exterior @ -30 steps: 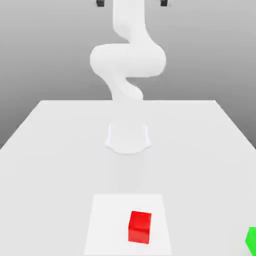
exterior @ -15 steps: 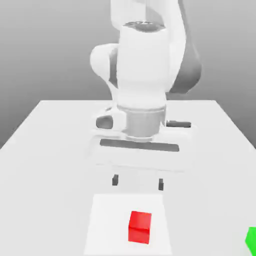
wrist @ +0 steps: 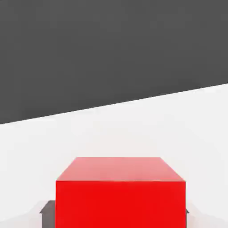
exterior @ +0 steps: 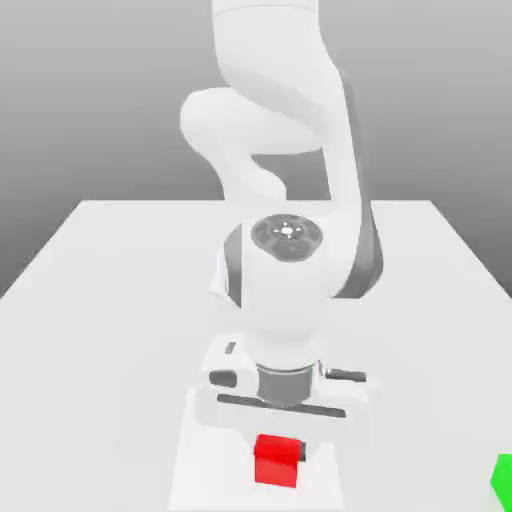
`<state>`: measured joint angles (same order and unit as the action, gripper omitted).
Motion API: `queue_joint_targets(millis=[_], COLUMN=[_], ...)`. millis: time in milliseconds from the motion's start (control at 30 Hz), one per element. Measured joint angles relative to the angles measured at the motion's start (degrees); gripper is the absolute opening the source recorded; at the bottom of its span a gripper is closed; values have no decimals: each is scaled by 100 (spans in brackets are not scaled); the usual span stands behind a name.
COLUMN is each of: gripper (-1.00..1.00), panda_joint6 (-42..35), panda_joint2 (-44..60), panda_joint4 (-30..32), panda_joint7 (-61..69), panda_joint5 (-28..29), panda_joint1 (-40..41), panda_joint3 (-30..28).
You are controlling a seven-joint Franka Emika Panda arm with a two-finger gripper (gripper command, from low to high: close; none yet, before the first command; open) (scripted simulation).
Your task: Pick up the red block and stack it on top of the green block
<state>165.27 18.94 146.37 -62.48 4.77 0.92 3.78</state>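
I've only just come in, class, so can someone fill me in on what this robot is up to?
The robot arm has lowered its gripper over the red block, and its fingers have closed on the block's two sides. The block sits at the white square on the table. The green block lies at the edge of the exterior view's right, with nothing stacked on it that can be seen.

Red block (exterior: 276,462) (glossy) between pincer (exterior: 279,452) tips
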Motion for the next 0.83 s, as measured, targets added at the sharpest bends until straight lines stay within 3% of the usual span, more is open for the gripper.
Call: queue_joint_targets(millis=[200, 567, 700, 733, 833], gripper=[-100, -100, -100, 100, 100], panda_joint6=[-913, -2266, -1804, -1713, -1713], panda_joint2=[-970, 16, 755, 863, 863], panda_joint4=[59, -2137, -2376, -2390, -2390], panda_joint7=[273, 1710, 1599, 1565, 1565], panda_joint5=[-247, 523, 935, 992, 992], panda_joint1=[38, -1267, -1608, -1649, -1649], panda_joint3=[209, 1539, 1366, 1323, 1323])
